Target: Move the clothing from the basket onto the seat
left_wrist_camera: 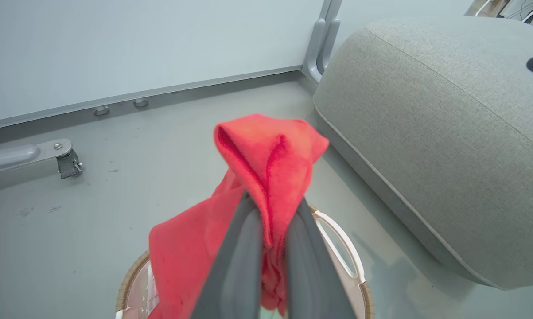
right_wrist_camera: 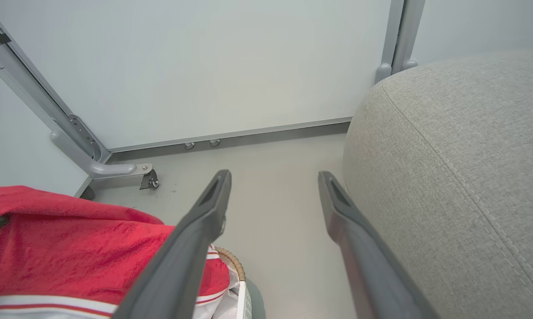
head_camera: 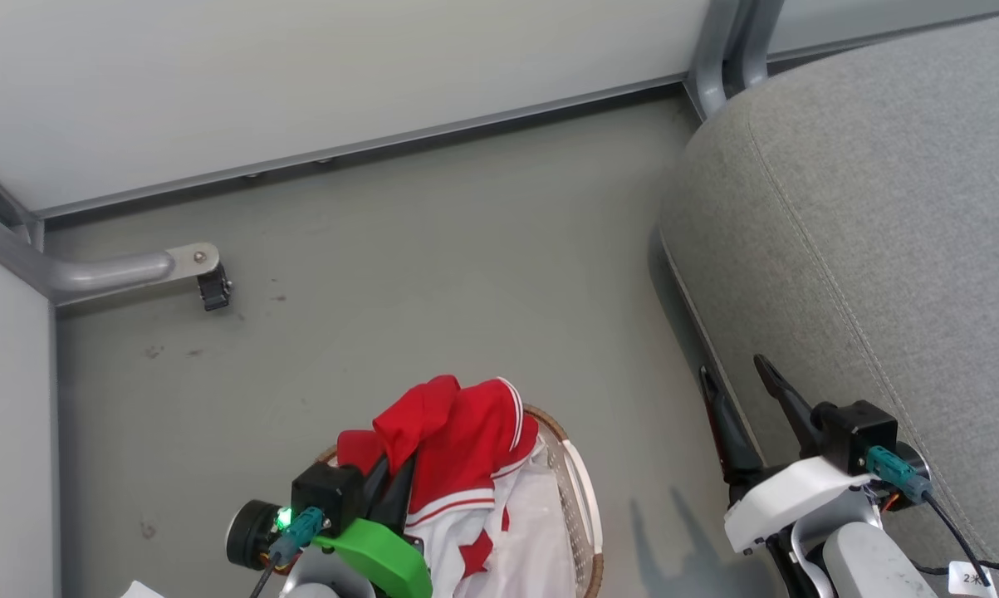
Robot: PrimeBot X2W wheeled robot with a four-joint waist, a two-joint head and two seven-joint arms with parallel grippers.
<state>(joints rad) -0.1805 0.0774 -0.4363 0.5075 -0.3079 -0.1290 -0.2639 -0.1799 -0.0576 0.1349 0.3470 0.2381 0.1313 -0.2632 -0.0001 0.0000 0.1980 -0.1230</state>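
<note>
Grey floor [head_camera: 424, 249], near left: we judge the lift-out in hand, left gripper [head_camera: 399, 473] pinched shut on a fold of bright red soft clothing [head_camera: 457, 440] above the oval white perforated basket [head_camera: 586, 507], right gripper [head_camera: 732, 370] spread wide and empty; next, a rightward carry onto the large grey woven seat [head_camera: 881, 208].

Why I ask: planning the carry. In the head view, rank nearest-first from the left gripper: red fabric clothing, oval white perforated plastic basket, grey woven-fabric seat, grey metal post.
1. Clothing, pinched in the left gripper.
2. Basket, just beneath.
3. Seat, to the right.
4. Post, top right.
</note>
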